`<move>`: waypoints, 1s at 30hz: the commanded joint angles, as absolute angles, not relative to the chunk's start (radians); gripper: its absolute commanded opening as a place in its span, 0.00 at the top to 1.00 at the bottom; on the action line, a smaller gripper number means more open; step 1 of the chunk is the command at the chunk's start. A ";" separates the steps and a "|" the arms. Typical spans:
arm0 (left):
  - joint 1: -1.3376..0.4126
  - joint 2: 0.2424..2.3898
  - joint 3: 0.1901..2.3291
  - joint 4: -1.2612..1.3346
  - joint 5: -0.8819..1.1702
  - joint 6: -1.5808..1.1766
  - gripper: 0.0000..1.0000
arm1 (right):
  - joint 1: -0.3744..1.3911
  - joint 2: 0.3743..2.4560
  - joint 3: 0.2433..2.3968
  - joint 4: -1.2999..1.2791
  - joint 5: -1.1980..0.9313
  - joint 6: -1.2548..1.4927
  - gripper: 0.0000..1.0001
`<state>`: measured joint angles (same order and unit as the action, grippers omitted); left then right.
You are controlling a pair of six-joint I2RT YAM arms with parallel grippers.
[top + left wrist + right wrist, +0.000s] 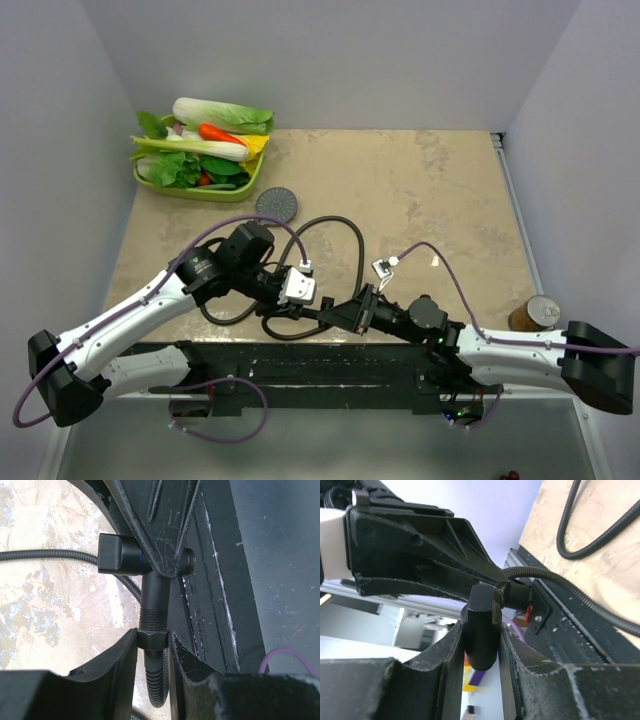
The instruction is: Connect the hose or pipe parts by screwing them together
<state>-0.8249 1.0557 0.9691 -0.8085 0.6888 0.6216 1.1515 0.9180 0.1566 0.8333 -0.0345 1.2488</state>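
Observation:
A long dark ribbed hose (358, 255) loops over the table's front half. Its end nut (152, 639) sits between the fingers of my left gripper (152, 640), which is shut on it. Straight above the nut runs the threaded stem of a black T-shaped fitting (152, 587), and some thread still shows above the nut. My right gripper (481, 635) is shut on that fitting's round body (481, 625). In the top view both grippers meet, left gripper (318, 308) against right gripper (347, 313), over the table's near edge. The round grey shower head (276, 204) lies apart, face up, further back.
A green basket (245, 188) of toy vegetables stands at the back left, close to the shower head. A can (537, 312) stands at the right edge. Purple cables (450, 270) arc over both arms. The black base rail (330, 365) runs along the near edge.

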 commanded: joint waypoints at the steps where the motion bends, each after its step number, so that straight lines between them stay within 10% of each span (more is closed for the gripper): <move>1: -0.834 1.025 1.032 -0.663 0.790 0.627 1.00 | 1.155 0.977 0.167 0.963 -0.018 1.380 1.00; 30: -0.827 0.999 1.032 -0.678 0.770 0.667 1.00 | 1.178 1.632 0.173 1.805 -0.006 2.032 1.00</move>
<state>-0.8116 1.0206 0.9730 -0.9283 0.6010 0.6449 1.1545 1.5234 0.1299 1.4200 -0.0303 1.9579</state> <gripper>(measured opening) 0.321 0.316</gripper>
